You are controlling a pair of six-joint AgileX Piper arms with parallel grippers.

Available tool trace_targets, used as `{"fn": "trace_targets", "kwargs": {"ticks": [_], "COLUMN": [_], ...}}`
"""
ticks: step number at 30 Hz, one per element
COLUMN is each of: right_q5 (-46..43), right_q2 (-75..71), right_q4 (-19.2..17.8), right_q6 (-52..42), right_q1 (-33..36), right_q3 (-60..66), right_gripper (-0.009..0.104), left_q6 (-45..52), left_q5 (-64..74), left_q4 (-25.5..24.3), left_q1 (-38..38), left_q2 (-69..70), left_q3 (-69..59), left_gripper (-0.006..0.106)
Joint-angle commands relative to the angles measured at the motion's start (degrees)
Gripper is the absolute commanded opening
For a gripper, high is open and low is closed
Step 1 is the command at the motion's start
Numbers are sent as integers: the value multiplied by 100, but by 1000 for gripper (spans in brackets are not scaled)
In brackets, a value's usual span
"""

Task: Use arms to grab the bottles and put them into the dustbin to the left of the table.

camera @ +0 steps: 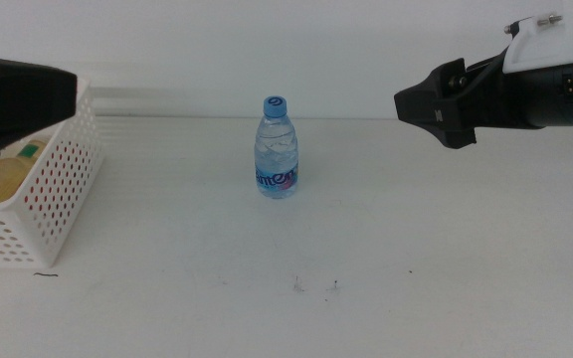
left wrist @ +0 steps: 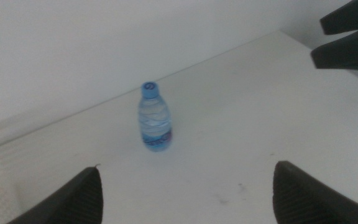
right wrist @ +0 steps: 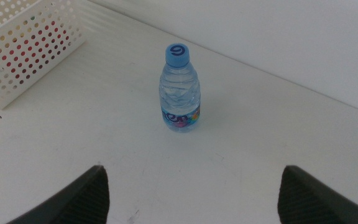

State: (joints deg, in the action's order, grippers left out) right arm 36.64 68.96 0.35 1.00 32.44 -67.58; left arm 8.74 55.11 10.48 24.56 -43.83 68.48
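A: What lies nearest the camera on the tabletop (camera: 446, 259)?

B: A few small dark specks (camera: 314, 286) near the front edge, and a thin dark mark close to the basket's front corner. Nothing else sits there.

A: And the bottle?

B: The water bottle (camera: 278, 148) stands upright farther back, about mid-table, with its blue cap on and a colourful label band low on its clear body. It stands alone, well apart from both arms and apart from the basket.

A: Where is the basket?

B: The white perforated basket (camera: 53, 189) sits at the left side of the tabletop. A yellow bottle (camera: 3, 176) lies inside it, and something red shows through the holes in its side.

A: What about the left claw (left wrist: 185, 193)?

B: It is spread wide. In its wrist view the two dark tips stand far apart with bare tabletop between them, holding and touching nothing. In the middle view the left arm is a dark shape over the basket at the left edge.

A: And the right claw (right wrist: 191, 193)?

B: Also wide open and empty, its tips far apart in its own wrist view, with the water bottle (right wrist: 180, 89) ahead of the gap. In the middle view the right arm (camera: 505, 91) hangs above the far right of the tabletop, pointing toward the bottle but well short of it. Its tips also show in a corner of the left wrist view.
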Motion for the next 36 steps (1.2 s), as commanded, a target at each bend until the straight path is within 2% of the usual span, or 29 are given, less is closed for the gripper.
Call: {"fn": "trace_targets", "kwargs": {"ticks": [1, 4, 13, 15, 23, 25, 30, 36], "right_q5": [-53, -53, -53, -53, -53, -53, -53, -51], "right_q2": [-26, -26, -26, -26, -26, -26, -26, -14], "right_q4": [9, 9, 9, 9, 9, 9, 9, 9], "right_q6": [-57, -57, -57, -57, -57, -57, -57, -57], "right_q1": [-35, -35, -35, -35, -35, -35, -35, -35], "right_q3": [-60, -60, -60, -60, -60, -60, -60, -60], "right_gripper": [93, 93, 93, 93, 93, 93, 93, 93], "left_q6": [-1, -1, -1, 27, 646, 636, 542, -532], "left_q5": [-98, -99, -99, -124, -498, -928, -3320, -5768], "left_q4": [-203, -459, -617, -778, -329, -367, -585, -849], "left_q1": [34, 34, 34, 34, 59, 113, 462, 462], "left_q2": [27, 27, 27, 15, -495, -711, -832, -869], "left_q3": [-36, -36, -36, 17, 0, -114, -1262, -3242], "left_gripper": [94, 94, 94, 94, 94, 94, 94, 94]}}
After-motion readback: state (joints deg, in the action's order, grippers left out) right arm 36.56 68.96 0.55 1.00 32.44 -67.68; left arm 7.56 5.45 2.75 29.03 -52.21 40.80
